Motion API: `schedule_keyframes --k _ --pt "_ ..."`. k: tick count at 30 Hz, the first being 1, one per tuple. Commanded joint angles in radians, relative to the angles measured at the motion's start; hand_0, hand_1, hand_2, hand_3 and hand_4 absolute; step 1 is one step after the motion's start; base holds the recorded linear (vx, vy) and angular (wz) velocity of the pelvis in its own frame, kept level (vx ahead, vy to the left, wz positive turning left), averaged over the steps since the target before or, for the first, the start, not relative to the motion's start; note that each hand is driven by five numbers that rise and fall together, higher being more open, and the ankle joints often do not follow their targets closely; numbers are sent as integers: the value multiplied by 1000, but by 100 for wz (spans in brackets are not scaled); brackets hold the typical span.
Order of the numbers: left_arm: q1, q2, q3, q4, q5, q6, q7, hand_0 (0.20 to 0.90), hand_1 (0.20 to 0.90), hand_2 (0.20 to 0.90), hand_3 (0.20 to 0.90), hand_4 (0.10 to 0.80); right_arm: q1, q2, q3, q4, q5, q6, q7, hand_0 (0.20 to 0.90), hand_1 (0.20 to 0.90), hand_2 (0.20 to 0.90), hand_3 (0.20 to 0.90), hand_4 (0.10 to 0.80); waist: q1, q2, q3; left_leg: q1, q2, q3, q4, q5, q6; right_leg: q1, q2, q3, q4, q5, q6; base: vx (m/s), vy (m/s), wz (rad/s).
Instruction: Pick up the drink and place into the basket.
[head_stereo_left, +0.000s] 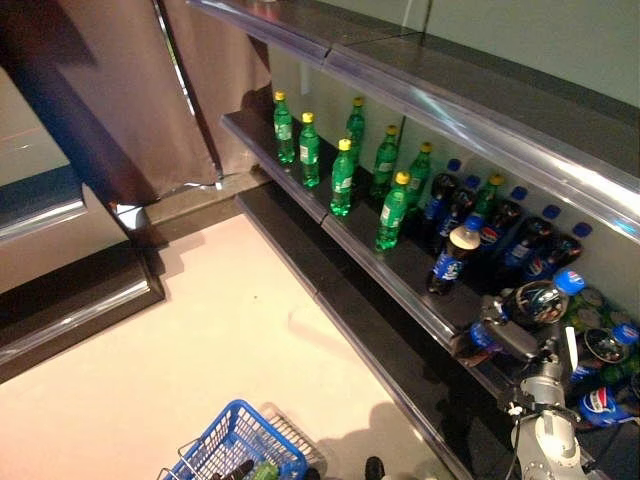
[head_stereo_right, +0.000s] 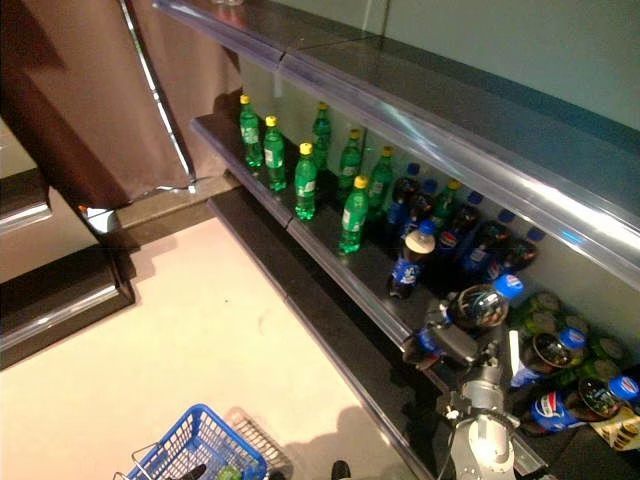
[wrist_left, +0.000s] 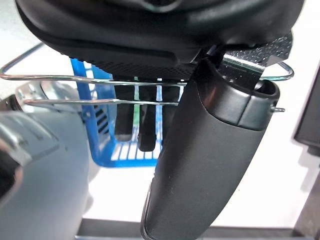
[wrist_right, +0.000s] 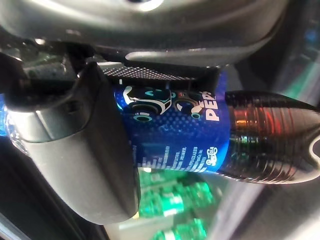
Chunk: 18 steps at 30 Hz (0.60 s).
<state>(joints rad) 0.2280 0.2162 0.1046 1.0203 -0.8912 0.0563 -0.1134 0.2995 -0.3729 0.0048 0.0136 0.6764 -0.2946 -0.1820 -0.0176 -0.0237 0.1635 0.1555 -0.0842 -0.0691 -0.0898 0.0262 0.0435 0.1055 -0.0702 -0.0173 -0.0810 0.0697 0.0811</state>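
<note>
Cola bottle (wrist_right: 225, 145) — dark drink, blue label, blue cap — lies tipped on its side in the right hand (wrist_right: 85, 150), whose thumb and fingers are curled round the labelled middle; the ribbed dark base of the bottle sticks out past the hand. In the eye views the same bottle (head_stereo_left: 535, 300) is held over the front edge of the lower shelf (head_stereo_left: 400, 285), cap end pointing toward the back wall, with the right hand (head_stereo_left: 510, 340) wrapped round it from below.

The left hand (wrist_left: 200, 165) has its fingers hooked round the wire handle (wrist_left: 100, 77) of the blue basket (wrist_left: 100, 120), thumb closed across the front — the basket hangs beneath it. From the head camera the basket (head_stereo_left: 235, 440) shows at the bottom edge of the view, above the pale floor (head_stereo_left: 200, 340), well apart from the shelf; something dark and something green sit inside it, too small to tell.

Along the shelf, green bottles with yellow caps (head_stereo_left: 343, 178) stand upright in two rows toward its far end. Nearer the right hand, dark cola bottles with blue caps (head_stereo_left: 500, 225) stand in a cluster against the back, and one of them (head_stereo_left: 452, 258) stands alone closer to the front edge. Beyond the held bottle, more bottles and cans (head_stereo_left: 605, 345) crowd the shelf's near end.
</note>
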Motion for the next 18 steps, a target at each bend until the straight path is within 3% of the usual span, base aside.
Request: schedule_keyframes --k 1,4,12,18 --pt "-143 68 -7 -175 -67 -154 -33 300 300 300 200 100 -124 -21 64 -236 74 -40 231 300 300 300 200 100 -3 14 -103 -1 -5 89 31 -103 -54 -20 50 -21 6 -56 62 -91 63 -1" --pt "-178 110 -50 -281 42 -205 -38 300 300 300 200 100 -110 -19 152 -259 38 36 321 300 300 300 200 100 -7 23 -101 -3 0 104 38 -102 -54 -23 47 -26 15 -62 61 -108 81 1" --pt "-207 230 -110 -619 60 -157 -179 300 300 300 200 100 -173 -93 347 -228 -192 158 422 300 300 300 200 100 41 40 -85 -11 2 96 53 -96 -51 -17 27 -86 52 -85 54 -61 46 24" --pt "-296 320 -185 -887 -44 -31 -284 300 300 300 200 100 -320 -129 471 -64 -185 208 388 300 300 300 200 100 110 42 -82 0 -5 58 46 -90 -53 10 9 -162 61 -92 46 -11 10 31"
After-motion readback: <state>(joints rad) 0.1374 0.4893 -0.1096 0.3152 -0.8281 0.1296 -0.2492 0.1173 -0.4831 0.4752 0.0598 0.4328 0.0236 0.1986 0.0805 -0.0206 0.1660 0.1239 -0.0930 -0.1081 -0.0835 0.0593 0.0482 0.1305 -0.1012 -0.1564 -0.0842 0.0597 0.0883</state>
